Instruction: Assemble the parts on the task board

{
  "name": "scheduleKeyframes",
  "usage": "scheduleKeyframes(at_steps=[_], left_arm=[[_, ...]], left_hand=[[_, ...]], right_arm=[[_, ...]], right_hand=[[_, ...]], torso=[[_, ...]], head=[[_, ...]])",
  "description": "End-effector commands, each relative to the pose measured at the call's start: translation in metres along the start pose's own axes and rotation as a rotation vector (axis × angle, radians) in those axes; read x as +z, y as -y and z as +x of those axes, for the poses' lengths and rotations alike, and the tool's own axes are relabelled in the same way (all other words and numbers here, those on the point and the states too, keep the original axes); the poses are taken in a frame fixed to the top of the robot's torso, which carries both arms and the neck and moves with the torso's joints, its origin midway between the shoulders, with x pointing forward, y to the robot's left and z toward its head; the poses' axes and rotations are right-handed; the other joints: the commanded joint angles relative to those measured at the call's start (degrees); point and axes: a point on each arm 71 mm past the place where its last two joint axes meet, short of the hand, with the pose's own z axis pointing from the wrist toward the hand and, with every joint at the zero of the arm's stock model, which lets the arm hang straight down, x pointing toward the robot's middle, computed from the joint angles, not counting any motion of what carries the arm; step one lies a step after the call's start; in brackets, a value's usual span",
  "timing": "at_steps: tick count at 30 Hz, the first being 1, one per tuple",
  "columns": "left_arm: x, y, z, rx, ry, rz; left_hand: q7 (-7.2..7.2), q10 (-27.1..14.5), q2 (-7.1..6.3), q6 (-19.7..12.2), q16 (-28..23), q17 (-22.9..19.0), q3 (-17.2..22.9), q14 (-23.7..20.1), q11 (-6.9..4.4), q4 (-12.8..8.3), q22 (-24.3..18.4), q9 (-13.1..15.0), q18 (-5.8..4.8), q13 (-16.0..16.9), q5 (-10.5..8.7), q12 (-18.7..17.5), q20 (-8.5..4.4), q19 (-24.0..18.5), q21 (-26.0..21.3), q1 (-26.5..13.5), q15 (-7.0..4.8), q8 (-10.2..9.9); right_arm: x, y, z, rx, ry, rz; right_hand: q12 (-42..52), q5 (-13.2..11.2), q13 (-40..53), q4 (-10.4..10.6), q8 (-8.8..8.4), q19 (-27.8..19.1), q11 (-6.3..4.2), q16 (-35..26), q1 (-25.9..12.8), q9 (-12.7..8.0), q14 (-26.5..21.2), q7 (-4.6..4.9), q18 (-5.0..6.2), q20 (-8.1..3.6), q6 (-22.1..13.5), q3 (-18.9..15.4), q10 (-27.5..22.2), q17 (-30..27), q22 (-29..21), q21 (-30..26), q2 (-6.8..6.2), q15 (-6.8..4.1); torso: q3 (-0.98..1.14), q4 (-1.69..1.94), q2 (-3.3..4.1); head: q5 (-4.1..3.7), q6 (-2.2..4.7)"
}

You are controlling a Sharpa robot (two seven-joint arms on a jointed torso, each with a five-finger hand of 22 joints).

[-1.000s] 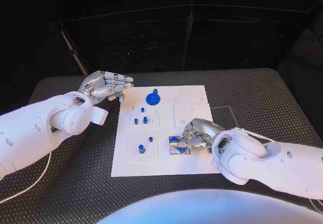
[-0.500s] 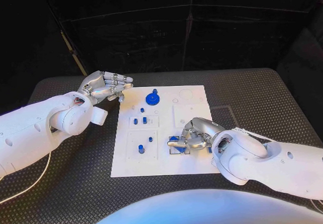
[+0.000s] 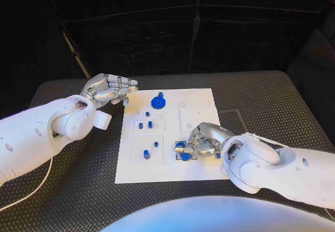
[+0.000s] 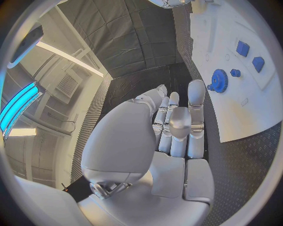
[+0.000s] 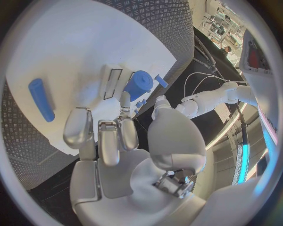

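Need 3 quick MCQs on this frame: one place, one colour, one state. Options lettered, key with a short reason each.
1. Where is the blue gear?
A. on the far part of the task board
B. on the black table, off the board
C. in the left hand

2. What colour are the small parts on the board?
A. red
B. blue
C. yellow

3. What is the left hand doing?
A. pressing a part into the board
B. holding the gear
C. holding nothing, beside the board's far left corner

Key: 1 A, the head view shows the gear on the white board near its far edge. 2 B, the pegs and gear all look blue. 3 C, the left wrist view shows its fingers bare, with the gear apart on the board; the right hand is the one on a blue part at the board's near right.
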Motion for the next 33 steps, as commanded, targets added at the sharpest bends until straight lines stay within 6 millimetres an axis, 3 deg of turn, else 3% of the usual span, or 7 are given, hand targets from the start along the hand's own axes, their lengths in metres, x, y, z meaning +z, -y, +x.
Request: scheduleKeyframes(at_steps=[1,9,12,16,22,26,33], left_arm=[[0.0005,0.0010,0.0011,-0.007,-0.010,0.003],[0.0005,0.0005,0.0008,-0.007,-0.009,0.000],[0.0005,0.0003,0.0007,-0.007,-0.009,0.000],[0.0005,0.0002,0.0008,-0.007,-0.010,-0.001],[0.0005,0.0002,0.0010,-0.007,-0.010,-0.001],[0.0004,0.0001,0.0009,-0.007,-0.010,-0.002],[-0.0001,0.0001,0.0003,-0.007,-0.009,-0.002]], left_hand=[[0.01,-0.3,0.20,-0.3,-0.1,0.0,0.2,-0.3,0.11,-0.2,-0.1,0.0,0.72,0.0,0.04,0.2,0.15,-0.3,-0.4,-0.6,0.14,-0.3],[0.01,-0.3,0.20,-0.3,-0.1,0.0,0.2,-0.3,0.11,-0.2,-0.1,0.0,0.72,0.0,0.04,0.2,0.15,-0.3,-0.4,-0.6,0.14,-0.3],[0.01,-0.3,0.20,-0.3,-0.1,0.0,0.2,-0.3,0.11,-0.2,-0.1,0.0,0.72,0.0,0.04,0.2,0.15,-0.3,-0.4,-0.6,0.14,-0.3],[0.01,-0.3,0.20,-0.3,-0.1,0.0,0.2,-0.3,0.11,-0.2,-0.1,0.0,0.72,0.0,0.04,0.2,0.15,-0.3,-0.4,-0.6,0.14,-0.3],[0.01,-0.3,0.20,-0.3,-0.1,0.0,0.2,-0.3,0.11,-0.2,-0.1,0.0,0.72,0.0,0.04,0.2,0.15,-0.3,-0.4,-0.6,0.14,-0.3],[0.02,-0.3,0.21,-0.3,-0.1,0.0,0.2,-0.3,0.11,-0.2,-0.1,0.0,0.72,0.0,0.04,0.2,0.15,-0.3,-0.4,-0.6,0.14,-0.3],[0.02,-0.4,0.23,-0.3,-0.1,-0.1,0.2,-0.3,0.11,-0.3,-0.1,0.0,0.73,0.0,0.05,0.3,0.15,-0.3,-0.4,-0.6,0.13,-0.3]], right_arm=[[-0.0010,-0.0028,0.0002,-0.024,-0.012,-0.024],[-0.0023,-0.0026,0.0004,-0.045,-0.024,-0.028],[-0.0026,-0.0021,0.0006,-0.053,-0.032,-0.029],[-0.0022,-0.0014,0.0010,-0.058,-0.038,-0.027],[0.0002,0.0014,0.0005,-0.066,-0.026,-0.013],[0.0021,0.0034,0.0003,-0.069,-0.018,-0.002],[0.0019,0.0032,-0.0010,-0.062,-0.004,-0.012]], right_hand=[[0.3,0.5,3.0,0.0,0.32,0.2,-0.05,0.1,0.0,0.1,5.6,-0.09,-0.39,-0.19,0.3,0.4,0.3,12.6,0.1,0.4,0.86,-0.42],[0.3,3.8,3.2,-0.2,0.18,0.3,-0.16,0.2,2.2,0.5,5.6,-0.19,-0.44,-0.32,0.3,0.8,0.5,12.8,0.4,0.5,2.23,-0.52],[0.3,5.6,3.4,-0.5,0.05,0.3,-0.21,0.2,6.1,0.7,5.6,-0.25,-0.43,-0.38,0.3,1.0,0.5,12.8,0.4,0.5,2.62,-0.56],[0.3,5.0,3.5,-3.0,-0.10,0.3,-0.29,0.2,13.5,0.9,5.6,-0.29,-0.43,-0.45,0.4,1.8,0.6,12.9,0.5,0.5,2.86,-0.65],[0.3,5.2,3.7,-4.8,-0.29,0.4,-0.42,0.3,17.9,1.0,5.7,-0.45,-0.46,-0.51,0.5,2.5,0.7,13.0,0.7,0.5,4.41,-0.74],[0.4,4.9,3.9,-5.6,-0.44,0.4,-0.52,0.3,19.9,1.0,5.7,-0.57,-0.48,-0.58,0.7,2.9,0.8,13.1,0.8,0.6,5.24,-0.83],[0.4,4.9,3.9,-5.5,-0.52,0.4,-0.49,0.3,19.8,1.0,5.7,-0.49,-0.48,-0.60,0.7,2.7,0.8,13.0,0.8,0.6,5.32,-0.82]], torso=[[-0.02,0.08,0.04],[-0.02,0.03,0.03],[-0.05,0.03,0.03],[-0.07,0.01,0.04],[-0.06,0.11,0.05],[-0.07,0.11,0.04],[-0.06,0.00,0.04]], head=[[-0.10,0.00],[-0.02,0.00],[0.06,0.00],[0.00,0.00],[-0.04,0.00],[0.03,0.00],[0.07,0.00]])
